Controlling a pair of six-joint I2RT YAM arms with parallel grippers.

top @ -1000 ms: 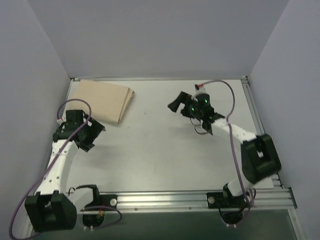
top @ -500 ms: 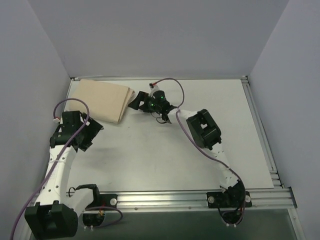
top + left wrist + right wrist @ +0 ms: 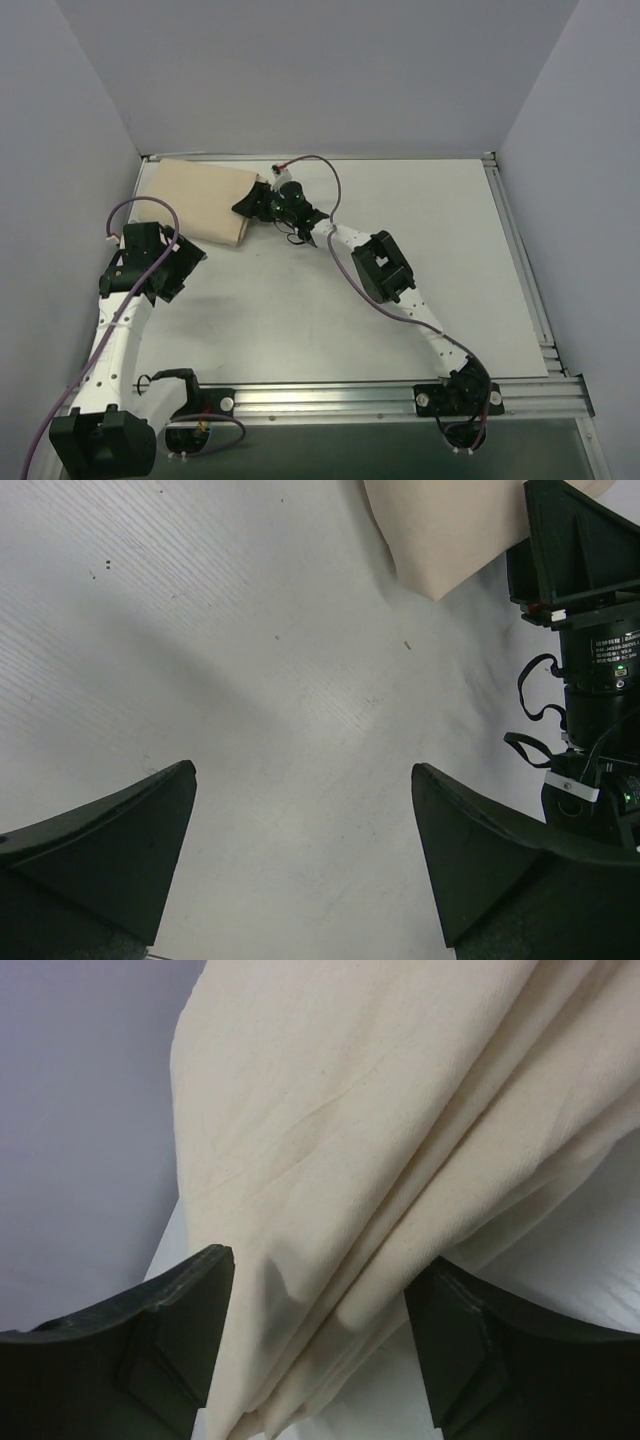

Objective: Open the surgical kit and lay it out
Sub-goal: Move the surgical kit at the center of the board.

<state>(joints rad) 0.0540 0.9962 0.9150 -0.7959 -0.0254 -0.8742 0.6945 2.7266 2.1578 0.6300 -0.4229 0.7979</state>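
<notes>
The beige cloth wrap point(image 3: 200, 203) lies folded in the far left corner of the table point(image 3: 430, 250), flat on the surface, its layered folded edge turned toward the table's middle; the right gripper point(image 3: 250, 203) sits at that edge, fingers spread wide. In the right wrist view the wrap point(image 3: 380, 1160) fills the space ahead of the gripper point(image 3: 318, 1290), its stacked folds running diagonally down between the two dark fingertips point(image 3: 190, 1300); the jaws stand open on either side of the folds and grip nothing; whether either tip touches the fabric cannot be told.

The right arm stretches long and low from its base at the near right, diagonally across the table to the far left; its elbow joint point(image 3: 380, 265) lies about midway along, and a purple cable point(image 3: 322, 170) loops over the wrist.

The left gripper point(image 3: 178, 262) hangs over bare table just on the near side of the wrap, apart from it; its fingers are also spread and hold nothing. In the left wrist view the gripper point(image 3: 302, 780) frames plain grey tabletop; a corner of the wrap point(image 3: 440, 530) shows at the top, well beyond the tips, and the right arm's black wrist point(image 3: 590, 680) stands beside that corner at the right edge.

The left arm rises from its base at the near left, runs toward the far side along the left edge, and bends at the wrist so that the gripper points inward.
</notes>
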